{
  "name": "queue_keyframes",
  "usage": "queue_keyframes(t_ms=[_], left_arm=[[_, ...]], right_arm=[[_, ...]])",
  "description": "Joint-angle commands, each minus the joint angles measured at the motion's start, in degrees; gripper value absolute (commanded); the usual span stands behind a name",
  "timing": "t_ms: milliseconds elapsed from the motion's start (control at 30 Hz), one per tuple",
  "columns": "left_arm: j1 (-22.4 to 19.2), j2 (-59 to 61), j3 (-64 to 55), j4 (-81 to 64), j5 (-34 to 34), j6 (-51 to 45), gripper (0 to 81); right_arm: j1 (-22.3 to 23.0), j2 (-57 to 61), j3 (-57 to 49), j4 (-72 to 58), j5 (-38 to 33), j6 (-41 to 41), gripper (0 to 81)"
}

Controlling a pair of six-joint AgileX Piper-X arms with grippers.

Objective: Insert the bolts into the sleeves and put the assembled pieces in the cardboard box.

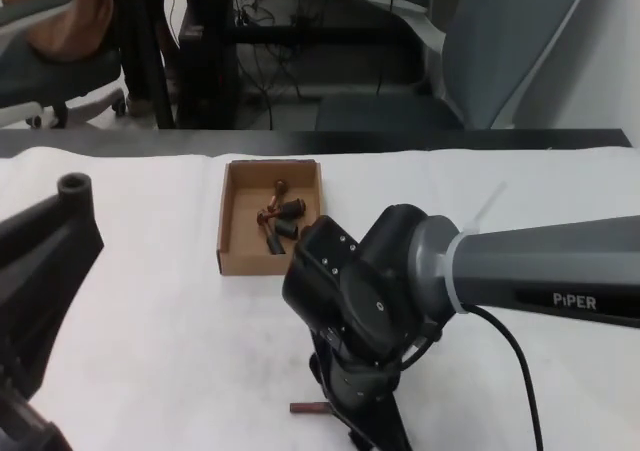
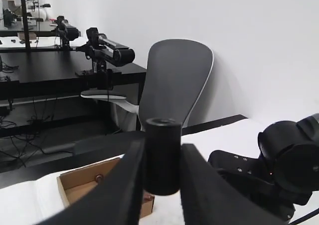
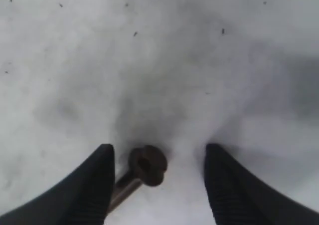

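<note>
Right gripper [image 3: 158, 150] hangs low over the white surface [image 1: 150, 331], its fingers spread wide on either side of a bolt [image 3: 144, 167] that lies flat there, not yet clamped. In the high view this bolt shows at the lower middle of the frame, just beside the arm's wrist. Left gripper [image 2: 163, 167], at the left edge of the high view, is closed on a black sleeve [image 2: 162, 135], which it holds upright with the open end up. The cardboard box [image 1: 250, 263] sits in the upper middle of the high view and holds several dark and reddish pieces, probably finished ones.

The step in hand looks like picking up the bolt. Next, the fingers need to close on its shank and lift. The bolt must then be lined up with the sleeve's open end.
</note>
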State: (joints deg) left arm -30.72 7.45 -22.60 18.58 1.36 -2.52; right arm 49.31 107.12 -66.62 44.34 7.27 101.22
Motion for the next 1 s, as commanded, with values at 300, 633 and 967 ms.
queue_keyframes(t_ms=[300, 633, 967], left_arm=[[-0.2, -0.5, -1.0, -0.4, -0.4, 0.4, 1.8], [-0.2, 1.9, 1.5, 5.5, 2.8, 1.6, 1.8], [-0.2, 18.6, 13.0, -18.1, 10.4, 3.9, 1.8]], right_arm=[[-0.3, 1.5, 0.3, -3.9, 3.6, -3.9, 0.6], [-4.6, -9.3, 0.3, -17.0, 21.0, -50.7, 0.6], [-3.5, -21.9, 0.6, -30.1, 10.0, -96.6, 0.6]])
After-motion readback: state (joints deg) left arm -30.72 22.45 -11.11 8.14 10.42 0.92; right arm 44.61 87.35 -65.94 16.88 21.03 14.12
